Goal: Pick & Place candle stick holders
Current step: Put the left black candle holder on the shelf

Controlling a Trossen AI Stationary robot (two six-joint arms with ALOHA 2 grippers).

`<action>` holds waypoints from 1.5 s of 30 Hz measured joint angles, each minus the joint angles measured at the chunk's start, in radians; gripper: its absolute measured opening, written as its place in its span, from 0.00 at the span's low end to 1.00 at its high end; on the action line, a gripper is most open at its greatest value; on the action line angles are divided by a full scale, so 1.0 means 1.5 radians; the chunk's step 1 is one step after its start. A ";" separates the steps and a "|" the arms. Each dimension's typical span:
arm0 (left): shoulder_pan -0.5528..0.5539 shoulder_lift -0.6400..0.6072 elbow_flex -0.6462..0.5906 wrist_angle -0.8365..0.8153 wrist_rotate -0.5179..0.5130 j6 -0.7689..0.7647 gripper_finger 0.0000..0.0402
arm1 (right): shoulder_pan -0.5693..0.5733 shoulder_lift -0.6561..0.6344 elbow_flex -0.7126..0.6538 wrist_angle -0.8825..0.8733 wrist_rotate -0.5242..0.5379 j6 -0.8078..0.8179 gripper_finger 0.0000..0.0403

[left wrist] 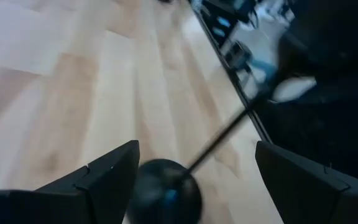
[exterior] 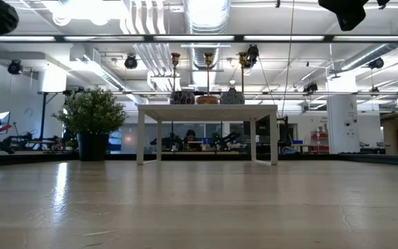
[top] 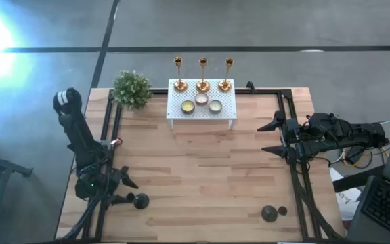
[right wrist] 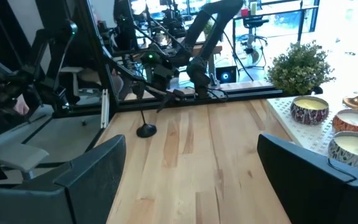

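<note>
I'm holding the left gripper (top: 128, 190) spread open over a tall black dome-based candlestick (top: 141, 200) near the table's front left. The right gripper (top: 271, 138) is waiting open by the right edge (another black one (top: 269, 214) is standing front right). Three slim gold candlesticks (top: 202, 73) are lining the white perforated rack (top: 202, 112).

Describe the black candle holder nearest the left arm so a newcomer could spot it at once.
Start at the wooden table and go to its near left corner, where the left gripper hovers with fingers open. Just beside the fingers stands a black candle holder, upright on a round dome base with a thin stem. Its twin sits far off by the right corner, with its cup top showing from above as a small dark disc beside the base.
</note>
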State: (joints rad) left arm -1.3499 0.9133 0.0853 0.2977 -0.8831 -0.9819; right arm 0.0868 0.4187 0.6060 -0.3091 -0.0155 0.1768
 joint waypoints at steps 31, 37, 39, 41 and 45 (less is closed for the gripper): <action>0.071 0.107 0.075 0.033 -0.019 0.094 0.06 | 0.000 0.000 0.000 0.000 0.013 -0.015 0.89; 0.089 0.090 0.077 0.033 -0.155 0.084 0.04 | 0.000 0.000 0.000 0.000 0.013 -0.015 0.89; 0.116 0.082 0.083 0.033 -0.191 0.107 0.04 | 0.000 0.000 0.000 0.000 0.013 -0.018 0.89; 0.163 0.068 0.091 0.032 -0.201 0.144 0.04 | 0.000 0.000 0.000 0.000 0.021 -0.025 0.89; 0.298 0.033 0.129 0.031 -0.172 0.259 0.04 | 0.000 0.000 0.000 0.000 0.061 -0.035 0.89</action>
State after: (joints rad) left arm -0.9023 0.9631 0.2789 0.3439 -1.1413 -0.5930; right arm 0.0868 0.4187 0.6056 -0.3088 0.0767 0.1246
